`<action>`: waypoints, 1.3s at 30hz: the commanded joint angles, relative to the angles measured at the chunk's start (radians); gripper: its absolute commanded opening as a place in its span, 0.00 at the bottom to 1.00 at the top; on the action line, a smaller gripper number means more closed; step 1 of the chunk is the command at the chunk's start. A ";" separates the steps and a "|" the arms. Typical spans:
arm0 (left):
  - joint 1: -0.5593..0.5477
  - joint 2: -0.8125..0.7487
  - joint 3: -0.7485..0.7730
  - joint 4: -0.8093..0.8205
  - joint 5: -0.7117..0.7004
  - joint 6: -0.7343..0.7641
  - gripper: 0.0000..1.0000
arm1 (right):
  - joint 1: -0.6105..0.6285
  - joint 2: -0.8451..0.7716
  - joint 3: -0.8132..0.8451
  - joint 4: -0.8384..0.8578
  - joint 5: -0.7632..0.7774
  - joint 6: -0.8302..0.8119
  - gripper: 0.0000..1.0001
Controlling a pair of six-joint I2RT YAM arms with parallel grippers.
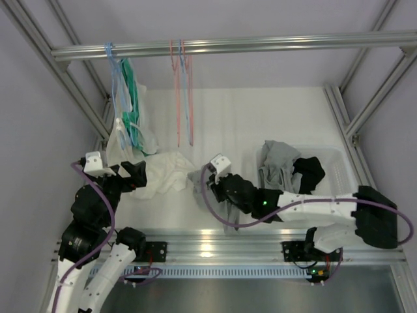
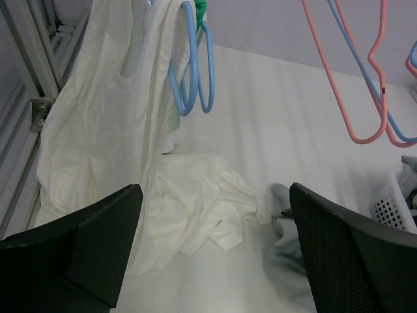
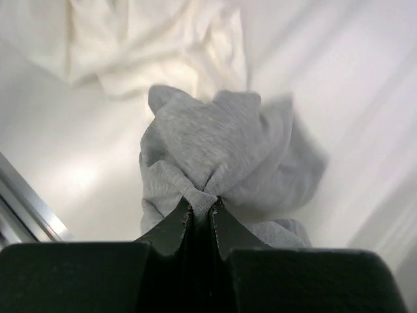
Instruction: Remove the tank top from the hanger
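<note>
A cream tank top (image 1: 122, 140) hangs from blue and green hangers (image 1: 118, 78) on the rail at the left; it also shows in the left wrist view (image 2: 98, 117) with the blue hangers (image 2: 192, 65). My left gripper (image 1: 133, 175) is open and empty (image 2: 214, 195), high over a crumpled white garment (image 2: 195, 195) on the table (image 1: 166, 173). My right gripper (image 1: 207, 181) is shut on a bunched grey tank top (image 3: 215, 143), pinching a fold of it just above the table (image 3: 202, 202). The grey tank top (image 1: 195, 177) is off any hanger.
Empty pink and blue hangers (image 1: 182, 91) hang from the middle of the rail (image 2: 365, 78). A white basket (image 1: 339, 166) at the right holds grey and black garments. Metal frame posts stand at both sides.
</note>
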 commanded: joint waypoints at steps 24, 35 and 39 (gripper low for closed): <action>0.000 -0.027 -0.005 0.033 -0.015 -0.003 0.99 | -0.452 -0.598 0.342 -0.478 0.226 -0.293 0.00; -0.001 -0.053 -0.003 0.034 0.028 -0.006 0.99 | -0.670 -0.855 -0.016 -0.568 0.240 0.199 0.00; -0.003 -0.055 -0.002 0.033 0.027 -0.008 0.99 | -0.706 -0.850 -0.100 -0.575 0.166 0.324 0.00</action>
